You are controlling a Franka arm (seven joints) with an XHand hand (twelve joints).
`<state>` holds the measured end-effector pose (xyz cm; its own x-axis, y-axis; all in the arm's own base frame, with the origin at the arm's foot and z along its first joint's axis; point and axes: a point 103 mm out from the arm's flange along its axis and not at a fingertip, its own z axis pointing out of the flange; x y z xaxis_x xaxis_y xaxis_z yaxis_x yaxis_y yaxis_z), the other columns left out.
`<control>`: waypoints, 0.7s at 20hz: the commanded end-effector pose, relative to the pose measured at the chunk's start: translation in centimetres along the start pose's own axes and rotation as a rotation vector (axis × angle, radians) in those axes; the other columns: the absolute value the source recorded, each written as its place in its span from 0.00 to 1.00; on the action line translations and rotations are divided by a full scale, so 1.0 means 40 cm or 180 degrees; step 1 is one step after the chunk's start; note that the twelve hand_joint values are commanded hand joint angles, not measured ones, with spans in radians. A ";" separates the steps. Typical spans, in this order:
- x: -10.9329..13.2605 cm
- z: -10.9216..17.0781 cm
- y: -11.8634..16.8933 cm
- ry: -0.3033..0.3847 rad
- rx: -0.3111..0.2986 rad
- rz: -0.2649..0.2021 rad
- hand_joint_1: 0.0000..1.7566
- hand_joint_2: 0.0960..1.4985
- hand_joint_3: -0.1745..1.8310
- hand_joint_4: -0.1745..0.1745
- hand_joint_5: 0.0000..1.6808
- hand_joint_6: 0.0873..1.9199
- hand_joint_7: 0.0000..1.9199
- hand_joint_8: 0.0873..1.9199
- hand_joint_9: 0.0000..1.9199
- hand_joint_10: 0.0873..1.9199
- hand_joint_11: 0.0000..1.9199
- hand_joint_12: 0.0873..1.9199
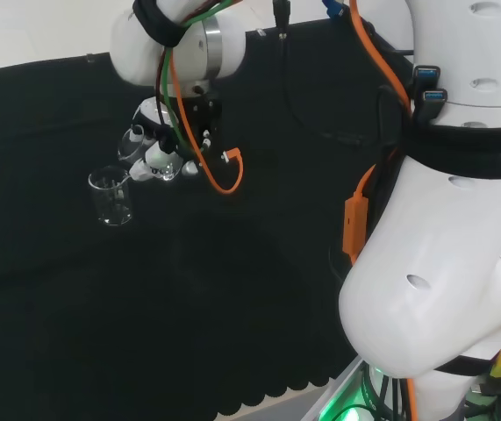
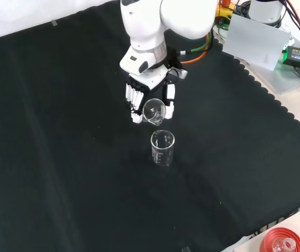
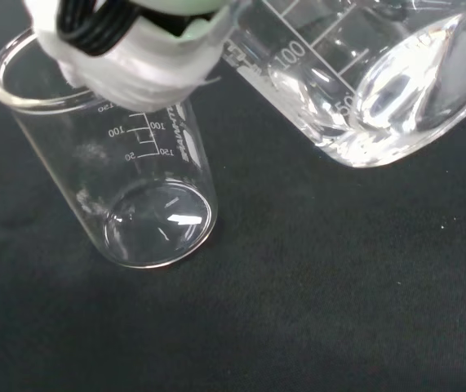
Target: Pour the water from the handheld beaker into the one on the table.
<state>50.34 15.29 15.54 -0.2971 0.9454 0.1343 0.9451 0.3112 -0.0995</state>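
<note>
The handheld beaker (image 2: 153, 111) (tilted, some water inside) sits gripped in the hand's (image 2: 148, 94) curled fingers, just above the upright beaker (image 2: 163, 148) on the desk (image 2: 60, 157).

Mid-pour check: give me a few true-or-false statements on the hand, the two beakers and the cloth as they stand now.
1. The hand has its fingers curled round a beaker. True: it holds the handheld beaker.
2. The beaker on the table lies on its side. False: it stands upright on the black cloth.
3. In the front view, the handheld beaker is tilted above and just behind the standing one. True.
4. The beaker on the table is nearly full. False: the wrist view shows its bottom bare, with no water level visible.
5. The two beakers stand side by side on the cloth. False: one is held off the cloth.
</note>
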 end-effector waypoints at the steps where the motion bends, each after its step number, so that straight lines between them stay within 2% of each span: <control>1: 0.045 0.003 0.014 -0.0222 -0.0019 -0.0054 0.74 0.71 0.00 0.00 0.70 0.33 0.64 0.33 0.70 0.42 0.56 0.42; 7: 0.064 0.004 0.013 -0.0426 -0.0086 -0.0056 0.74 0.71 0.00 0.00 0.69 0.35 0.63 0.34 0.69 0.43 0.56 0.42; 14: 0.076 0.007 0.015 -0.0620 -0.0058 -0.0060 0.74 0.71 0.00 0.00 0.69 0.35 0.63 0.34 0.69 0.43 0.56 0.42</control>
<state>50.07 17.89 15.64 -0.3269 0.9448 -0.0243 0.9427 0.3241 -0.0789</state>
